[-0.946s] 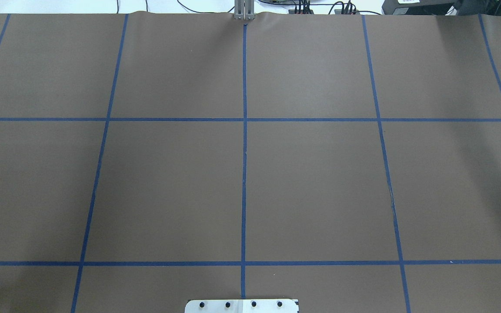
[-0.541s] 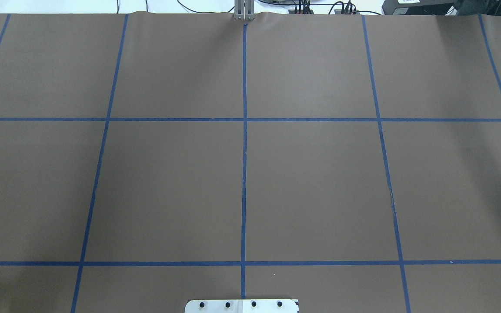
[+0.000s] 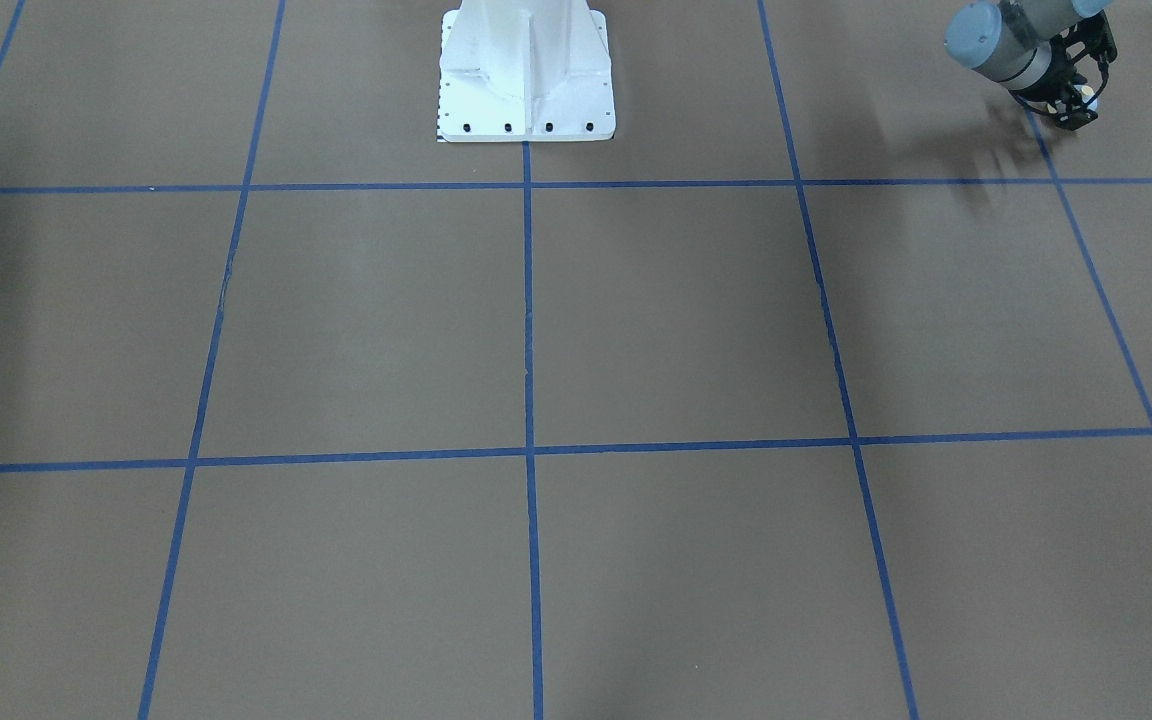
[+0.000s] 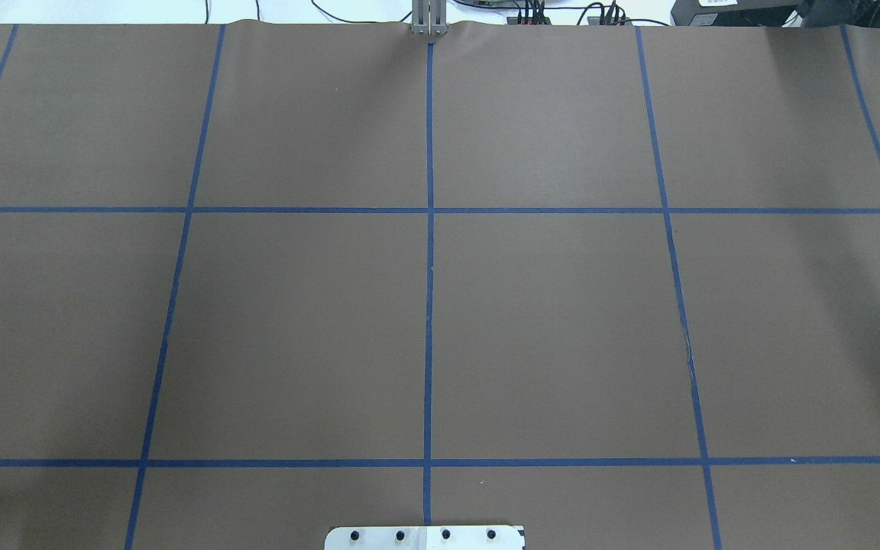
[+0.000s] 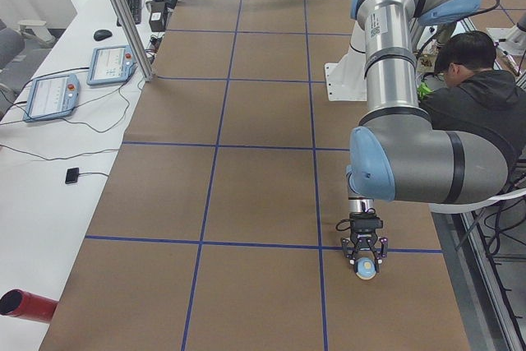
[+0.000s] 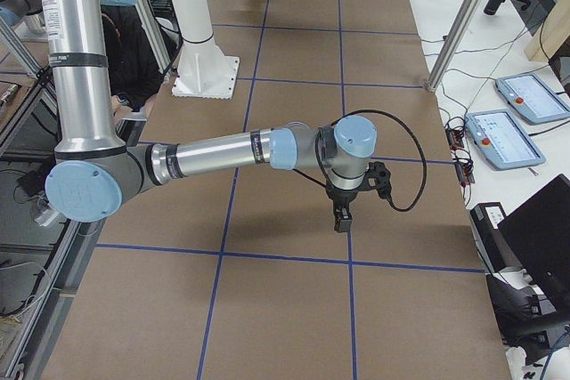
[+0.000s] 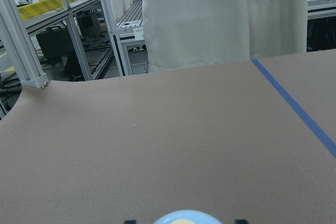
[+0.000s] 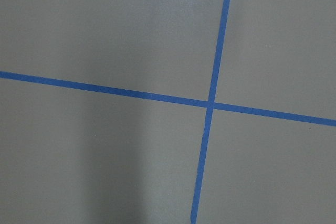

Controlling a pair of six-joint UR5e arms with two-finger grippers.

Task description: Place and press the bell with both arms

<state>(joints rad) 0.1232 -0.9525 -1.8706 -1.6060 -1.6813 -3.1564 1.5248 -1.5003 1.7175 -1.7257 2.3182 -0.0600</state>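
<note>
The light-blue bell with its cream button sits between the fingers of my left gripper, low over the brown table near the robot's side edge. I cannot tell whether it touches the table. Its blue top shows at the bottom of the left wrist view. In the front-facing view the left gripper is at the top right. My right gripper points down over a blue tape crossing; I cannot tell whether it is open or shut. The overhead view shows neither arm.
The white pedestal stands at the table's robot side. A person sits behind the left arm. Teach pendants and a red cylinder lie on the white side table. Blue tape lines grid the brown table.
</note>
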